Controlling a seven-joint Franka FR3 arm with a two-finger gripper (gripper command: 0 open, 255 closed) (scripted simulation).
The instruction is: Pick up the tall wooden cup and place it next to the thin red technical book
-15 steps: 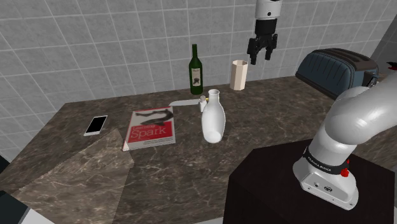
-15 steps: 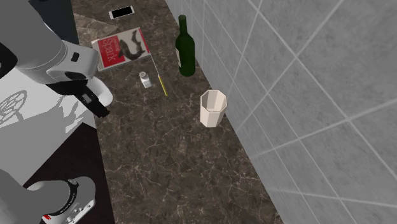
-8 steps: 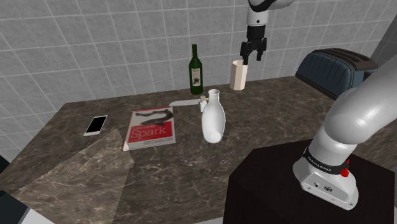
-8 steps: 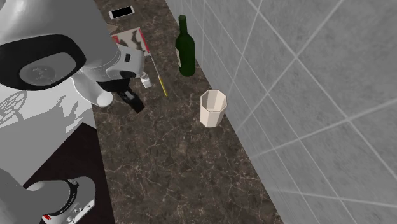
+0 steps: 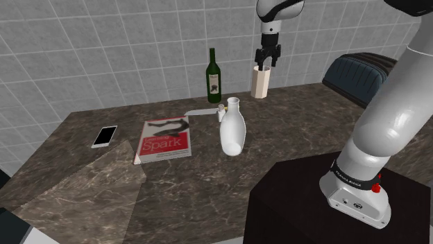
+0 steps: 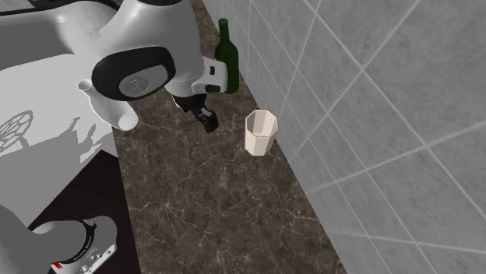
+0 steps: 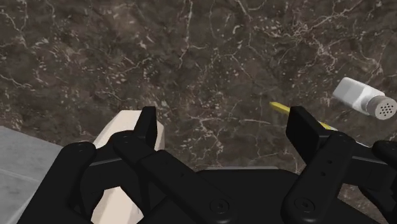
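The tall cup [image 5: 261, 82] is pale beige with faceted sides and stands upright on the dark marble counter near the tiled wall; it also shows in the second exterior view [image 6: 259, 132]. My gripper [image 5: 266, 59] hangs open just above its rim. In the wrist view the gripper [image 7: 226, 127] is open over bare counter, and the cup [image 7: 130, 130] lies beside the outer side of one finger [image 7: 149, 124], not between the two. The thin red book [image 5: 164, 138] lies flat toward the shoulder view's left, apart from the cup.
A green wine bottle [image 5: 214, 73] stands left of the cup by the wall. A white vase [image 5: 233, 128], a small shaker [image 7: 364, 98] and a yellow-handled knife [image 7: 280, 107] lie between cup and book. A phone [image 5: 105, 136] lies far left; a dark toaster [image 5: 361, 76] sits right.
The gripper has swung toward the shoulder view's left, from beside the cup on its right to just above its rim. Nothing on the counter has moved.
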